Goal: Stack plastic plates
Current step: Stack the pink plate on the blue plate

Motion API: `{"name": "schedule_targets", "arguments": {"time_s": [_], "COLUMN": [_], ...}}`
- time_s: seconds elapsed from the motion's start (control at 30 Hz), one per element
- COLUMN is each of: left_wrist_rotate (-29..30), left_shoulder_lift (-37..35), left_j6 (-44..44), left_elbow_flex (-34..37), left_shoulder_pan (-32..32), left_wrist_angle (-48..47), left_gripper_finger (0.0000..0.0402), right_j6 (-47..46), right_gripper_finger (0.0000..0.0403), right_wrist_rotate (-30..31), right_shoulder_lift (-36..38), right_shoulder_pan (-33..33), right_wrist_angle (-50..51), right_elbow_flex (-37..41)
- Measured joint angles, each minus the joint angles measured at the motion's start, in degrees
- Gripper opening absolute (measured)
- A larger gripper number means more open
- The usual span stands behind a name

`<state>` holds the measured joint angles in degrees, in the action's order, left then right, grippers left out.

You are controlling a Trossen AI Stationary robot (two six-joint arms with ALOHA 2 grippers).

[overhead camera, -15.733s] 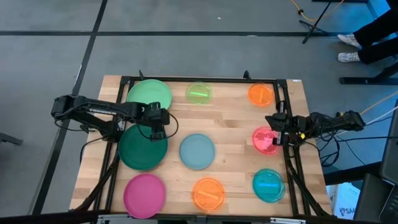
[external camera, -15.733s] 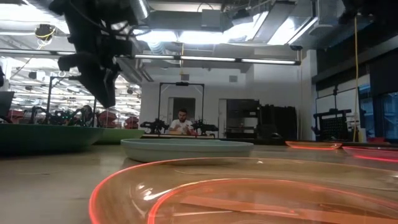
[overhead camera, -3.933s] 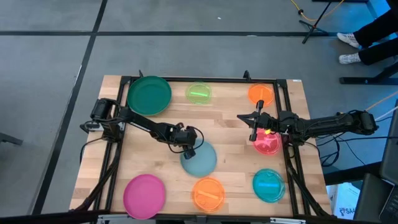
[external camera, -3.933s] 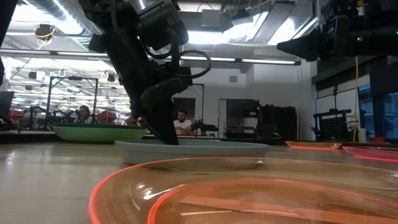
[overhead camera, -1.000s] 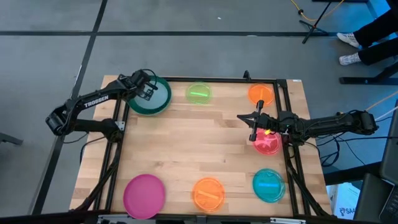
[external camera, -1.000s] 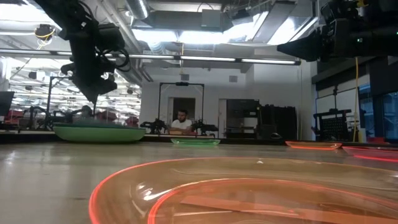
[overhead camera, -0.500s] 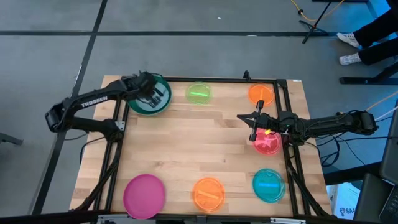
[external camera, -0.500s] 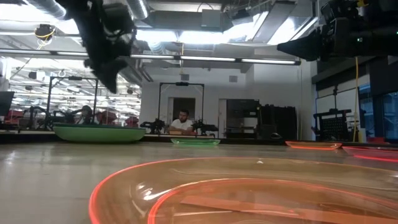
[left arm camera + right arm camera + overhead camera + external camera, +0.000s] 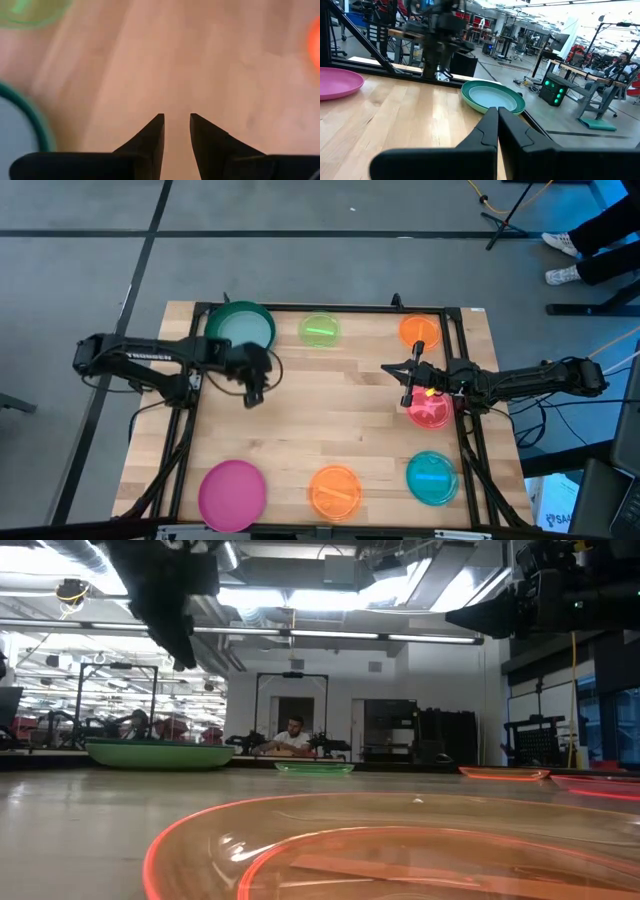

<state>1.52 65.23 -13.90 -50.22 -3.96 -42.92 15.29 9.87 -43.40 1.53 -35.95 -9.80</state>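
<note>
One stack (image 9: pixel 240 330) sits at a table corner. Six plates wait, like the pink plate (image 9: pixel 232 490). The left hand (image 9: pixel 252 392) is nearly closed, empty. The right hand (image 9: pixel 406 385) is closed, empty.

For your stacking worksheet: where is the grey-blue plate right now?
In the high view, the grey-blue plate sits inside the dark green plate at the table's far left corner, left of the lime plate. The left gripper hangs just beside that stack.
</note>
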Motion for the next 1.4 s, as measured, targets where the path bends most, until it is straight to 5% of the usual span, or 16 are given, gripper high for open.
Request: {"name": "schedule_targets", "arguments": {"time_s": [0.67, 0.9, 1.4], "left_wrist_rotate": [2.2, 3.5, -4.9], "left_shoulder_lift": [0.0, 3.0, 18.9], "left_j6": [-22.7, -24.5, -26.7], "left_elbow_flex": [0.0, 0.0, 0.0], "left_shoulder_pan": [28.4, 33.4, 38.3], "left_wrist_angle": [0.1, 1.0, 4.2], "left_gripper_finger": [0.0086, 0.0086, 0.0086], "right_j6": [0.0, 0.0, 0.0], "right_gripper_finger": [0.0005, 0.0005, 0.0005], "right_wrist_rotate": [0.0, 0.0, 0.0], "right_shoulder_lift": [0.0, 0.0, 0.0], "right_shoulder_pan": [0.0, 0.0, 0.0], "right_wrist_angle": [0.0, -0.1, 0.0], "right_elbow_flex": [0.0, 0.0, 0.0]}}
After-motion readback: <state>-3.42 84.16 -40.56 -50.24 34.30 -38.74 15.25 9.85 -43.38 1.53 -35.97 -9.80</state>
